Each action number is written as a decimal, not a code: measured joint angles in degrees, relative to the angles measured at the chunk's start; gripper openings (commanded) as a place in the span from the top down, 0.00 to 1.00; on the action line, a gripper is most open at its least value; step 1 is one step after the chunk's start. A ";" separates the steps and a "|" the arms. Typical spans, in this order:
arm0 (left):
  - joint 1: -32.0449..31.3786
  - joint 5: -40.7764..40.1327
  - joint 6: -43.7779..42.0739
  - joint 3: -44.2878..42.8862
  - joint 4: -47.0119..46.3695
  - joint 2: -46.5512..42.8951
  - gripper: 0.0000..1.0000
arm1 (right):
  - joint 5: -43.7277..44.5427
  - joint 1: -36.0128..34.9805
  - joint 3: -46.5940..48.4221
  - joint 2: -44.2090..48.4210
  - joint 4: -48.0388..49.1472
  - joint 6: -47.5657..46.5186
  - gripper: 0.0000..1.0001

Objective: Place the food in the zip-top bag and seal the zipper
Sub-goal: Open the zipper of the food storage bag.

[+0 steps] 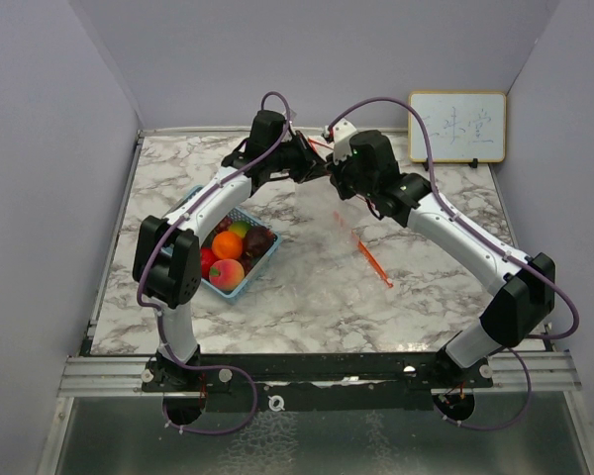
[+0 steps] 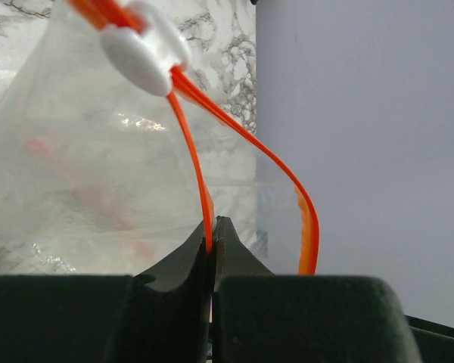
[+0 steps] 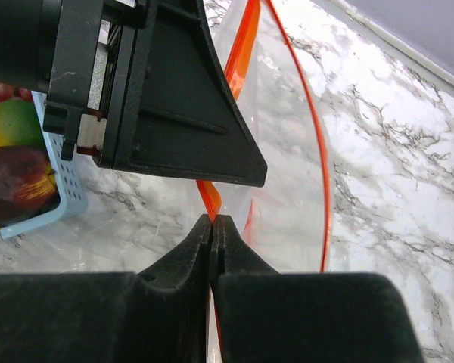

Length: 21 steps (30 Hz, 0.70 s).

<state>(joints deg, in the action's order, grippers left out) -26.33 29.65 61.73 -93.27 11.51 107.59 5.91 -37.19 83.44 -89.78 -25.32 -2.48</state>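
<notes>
Table (image 1: 307, 297): smooth top in white marble pattern with grey veining.

Basket (image 1: 260, 265): light-blue plastic, rectangular, walls pierced in a fine grid. Set left of centre on the table, partly under the left forearm.

Food (image 1: 228, 244): small glossy rounded fruits, all packed together inside the basket. Bright orange sphere in the middle, pink-and-yellow peach (image 1: 227, 273) at the near corner, dark purple fruit (image 1: 260, 240) on the right side, a green round piece behind, red at the left edge.

Zip-top bag (image 2: 98, 174): thin clear film, creased and shiny, held up beyond the basket over the middle of the table. Mouth parted; two flat orange zipper strips (image 2: 193, 151) diverging below a white oval plastic slider (image 2: 144, 53).

Left fingers (image 2: 206, 240): black, matt, moulded to wedge tips. Pressed fully together on one orange strip, the other strip arching free at the side.

Right fingers (image 3: 204, 231): same black wedge form, closed tight on an orange strip of the same bag, just beside the left ones.

Whiteboard (image 1: 456, 127): small, pale wood frame, faint writing, leaning against the back wall at the far right.
</notes>
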 measured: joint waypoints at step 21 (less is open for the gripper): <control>0.66 -4.04 -11.74 -4.09 7.43 2.21 1.00 | 6.01 0.00 22.01 -5.25 -8.59 3.85 0.46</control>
<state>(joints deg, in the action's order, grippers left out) -25.67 25.61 50.00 -97.36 18.94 109.80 11.92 -37.19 105.45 -95.02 -33.91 1.37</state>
